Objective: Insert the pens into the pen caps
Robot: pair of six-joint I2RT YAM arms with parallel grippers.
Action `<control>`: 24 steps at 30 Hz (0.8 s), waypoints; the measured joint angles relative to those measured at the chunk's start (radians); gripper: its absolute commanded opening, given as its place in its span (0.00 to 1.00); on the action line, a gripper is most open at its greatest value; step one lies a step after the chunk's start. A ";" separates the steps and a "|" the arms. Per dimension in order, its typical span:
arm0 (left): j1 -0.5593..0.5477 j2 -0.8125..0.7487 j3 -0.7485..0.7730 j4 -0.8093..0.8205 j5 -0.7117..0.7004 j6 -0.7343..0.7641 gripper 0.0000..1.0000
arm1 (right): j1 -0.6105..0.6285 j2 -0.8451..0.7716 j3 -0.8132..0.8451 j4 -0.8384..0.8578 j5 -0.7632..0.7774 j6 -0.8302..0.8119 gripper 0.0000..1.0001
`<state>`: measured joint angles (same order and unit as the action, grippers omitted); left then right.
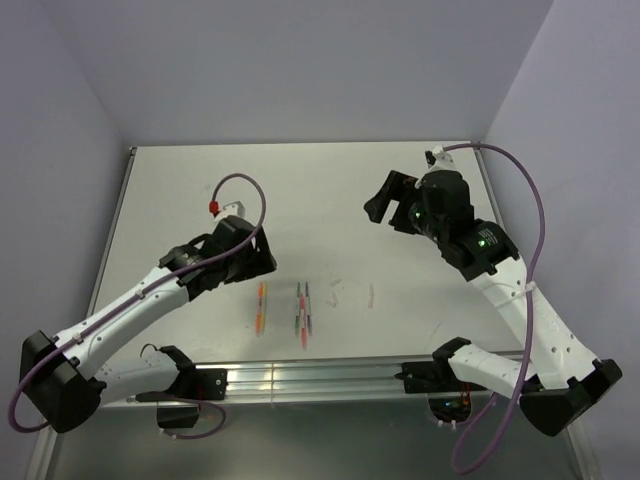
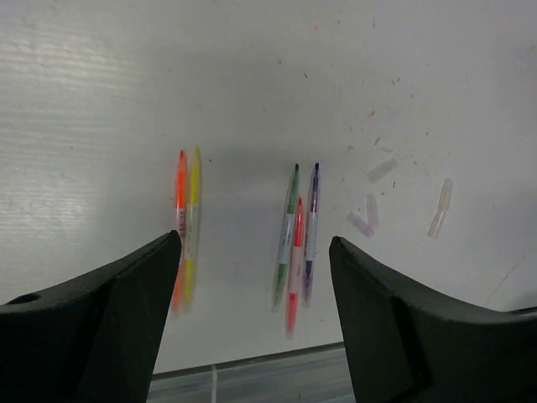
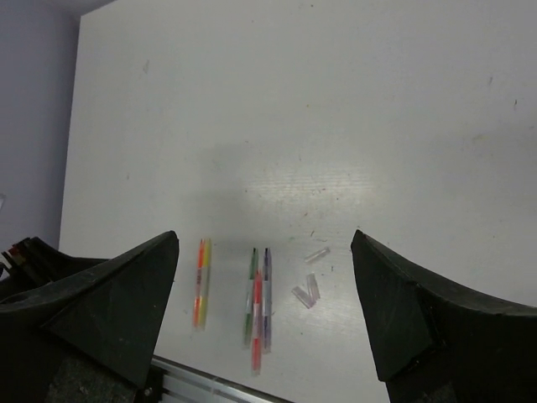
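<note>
- Near the front edge of the desk, the red pen is laid flat, its length running away from the arm bases. It is taken as the reference for everything below.
- Just left of the red pen the green pen is laid, and just right of it the purple-grey pen. All three are nearly parallel and packed close, and the red pen reaches nearer the front edge than the other two.
- Further left of the red pen, apart from that trio, the orange pen and the yellow pen are laid side by side, touching along their length. The orange one is on the outer side.
- To the right of the red pen, a few clear pen caps are scattered flat on the desk, apart from every pen. Their exact number cannot be told.
- Beyond the red pen and to its left, the left pincer is held above the desk. Its jaws are spread wide with nothing gripped, and both groups of pens are seen through the gap between its dark fingers.
- Well apart from the red pen, beyond it and to the right, the right pincer is held raised over the desk. Its jaws are likewise spread wide and nothing is held.
- In front of the red pen, a metal rail is seen running along the near edge of the desk.
</note>
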<state>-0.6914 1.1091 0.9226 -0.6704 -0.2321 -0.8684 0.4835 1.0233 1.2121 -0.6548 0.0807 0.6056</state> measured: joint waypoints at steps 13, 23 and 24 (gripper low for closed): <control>-0.216 0.260 -0.019 0.060 -0.040 -0.095 0.60 | 0.000 0.006 -0.081 0.013 -0.041 0.002 0.84; -0.227 0.323 0.016 0.053 -0.088 -0.117 0.63 | 0.069 0.170 -0.144 0.025 -0.089 0.030 0.68; -0.227 0.320 0.020 0.053 -0.090 -0.119 0.63 | 0.100 0.192 -0.157 0.024 -0.084 0.037 0.66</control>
<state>-0.9180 1.4296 0.9428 -0.6178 -0.3225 -0.9878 0.5831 1.2156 1.0550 -0.6312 -0.0029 0.6426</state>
